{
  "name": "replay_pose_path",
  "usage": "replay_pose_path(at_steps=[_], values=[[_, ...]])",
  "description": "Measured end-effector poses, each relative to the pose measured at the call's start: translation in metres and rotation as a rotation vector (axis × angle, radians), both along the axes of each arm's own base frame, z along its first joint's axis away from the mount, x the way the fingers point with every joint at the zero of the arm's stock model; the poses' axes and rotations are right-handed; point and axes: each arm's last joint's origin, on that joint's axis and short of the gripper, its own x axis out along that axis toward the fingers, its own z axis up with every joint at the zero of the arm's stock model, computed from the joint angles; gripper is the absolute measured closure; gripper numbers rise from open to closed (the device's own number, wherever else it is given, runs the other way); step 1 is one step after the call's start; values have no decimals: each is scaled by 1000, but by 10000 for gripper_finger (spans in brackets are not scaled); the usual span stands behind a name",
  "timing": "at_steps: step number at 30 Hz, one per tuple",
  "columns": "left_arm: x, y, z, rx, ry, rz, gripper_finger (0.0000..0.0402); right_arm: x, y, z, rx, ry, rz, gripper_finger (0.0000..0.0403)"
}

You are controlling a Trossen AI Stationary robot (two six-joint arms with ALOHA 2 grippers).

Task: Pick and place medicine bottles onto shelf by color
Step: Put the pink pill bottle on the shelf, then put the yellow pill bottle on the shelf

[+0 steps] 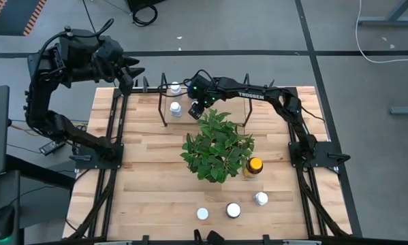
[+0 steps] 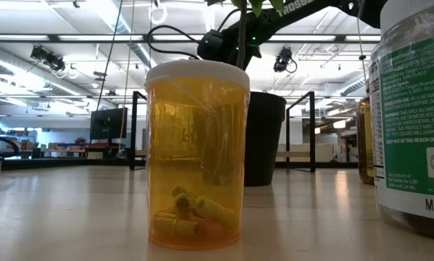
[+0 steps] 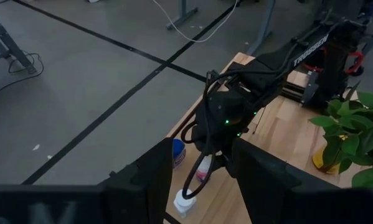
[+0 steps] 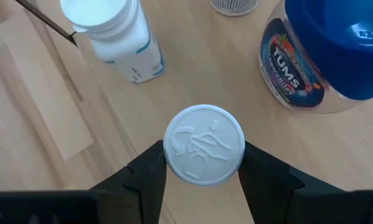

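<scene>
My right gripper (image 1: pixel 195 106) reaches to the far middle of the table, inside the black wire shelf (image 1: pixel 164 113), and is shut on a small white-capped bottle (image 4: pixel 203 153). Next to it stand a white bottle (image 1: pixel 175 107) (image 4: pixel 119 38) and a blue-capped bottle (image 1: pixel 174 87) (image 4: pixel 323 56). My left gripper (image 1: pixel 131 73) is open and empty, held high over the table's far left corner. An amber bottle with a yellow cap (image 1: pixel 253 167) stands right of the plant. Three white-capped bottles (image 1: pixel 233 210) stand near the table's near edge. My right gripper pinches the white bottle's round cap (image 4: pixel 174 163) between its two fingers, one on each side of the cap's rim. The fingers come from above, pointing down. The bottle stays upright below them (image 3: pixel 205 167); whether its base touches the wood I cannot tell.
A leafy potted plant (image 1: pixel 217 146) fills the table's middle, just on the near side of the shelf. In the low view an amber pill bottle (image 2: pixel 196 156) and a large green-labelled bottle (image 2: pixel 412 123) stand close to the camera. Bare wood lies left of the plant.
</scene>
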Motion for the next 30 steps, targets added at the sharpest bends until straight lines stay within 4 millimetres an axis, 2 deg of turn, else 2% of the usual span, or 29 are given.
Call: replay_pose_path(at_steps=[7, 16, 22, 30], values=[[-2, -1, -3, -26, 29, 6, 230, 2, 4, 0, 6, -5, -12, 211], [-4, -2, -7, -53, 64, 11, 230, 2, 4, 0, -18, 4, -57, 158], [-4, -2, -7, -53, 65, 10, 230, 1, 4, 1, 1, 1, -73, 146], [-4, -2, -7, -55, 70, 10, 230, -8, 11, 16, 57, 9, -64, 146]])
